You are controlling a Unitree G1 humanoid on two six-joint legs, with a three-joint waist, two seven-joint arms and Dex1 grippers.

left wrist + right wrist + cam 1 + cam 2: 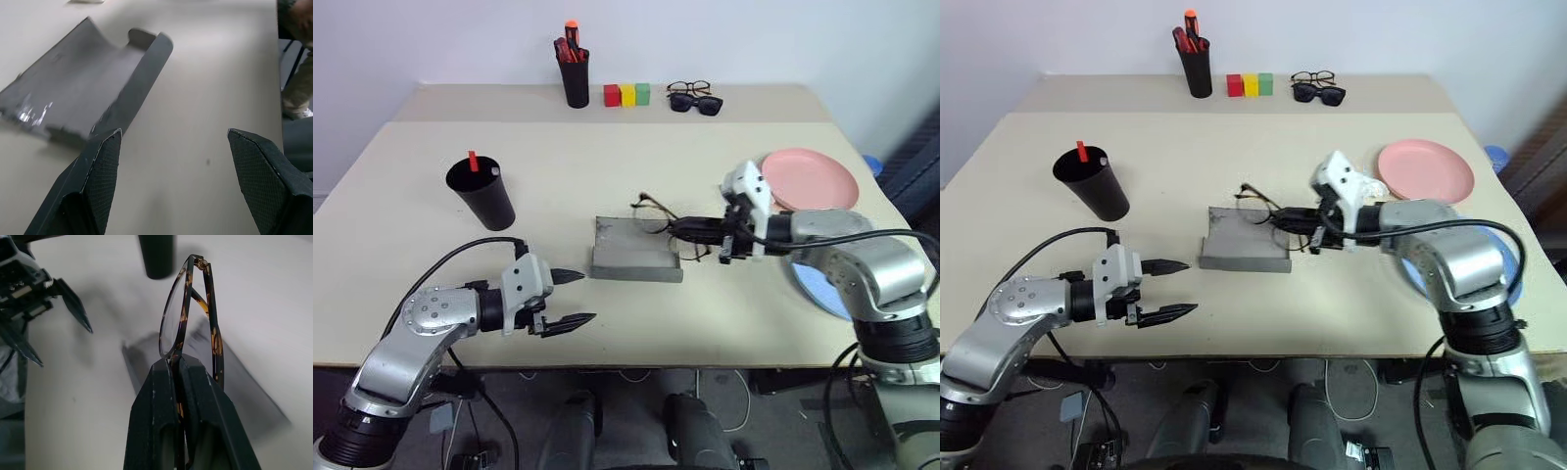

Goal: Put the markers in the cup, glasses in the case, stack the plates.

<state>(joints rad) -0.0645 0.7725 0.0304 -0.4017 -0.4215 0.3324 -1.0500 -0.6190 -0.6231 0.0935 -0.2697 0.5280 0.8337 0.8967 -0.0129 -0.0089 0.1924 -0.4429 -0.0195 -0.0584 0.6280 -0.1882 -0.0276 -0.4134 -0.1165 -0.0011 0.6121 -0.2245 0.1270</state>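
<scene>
My right gripper (680, 232) is shut on the glasses (656, 215), a thin dark-framed pair held just above the right end of the open grey case (634, 250); in the right wrist view the frame (188, 318) sticks up from between the closed fingers. My left gripper (570, 299) stands open just left of the case (88, 83), holding nothing. The black cup (481, 191) at the left holds a red-tipped marker (473, 162) and a second marker (495, 170). The pink plate (808, 178) lies at the right. The light blue plate (818, 284) is partly hidden under my right arm.
At the back of the table stand a black pen holder (575, 69) with red and orange pens, three coloured blocks (626, 94), black sunglasses (697, 103) and another thin-framed pair (688, 88). Cables hang below the table's near edge.
</scene>
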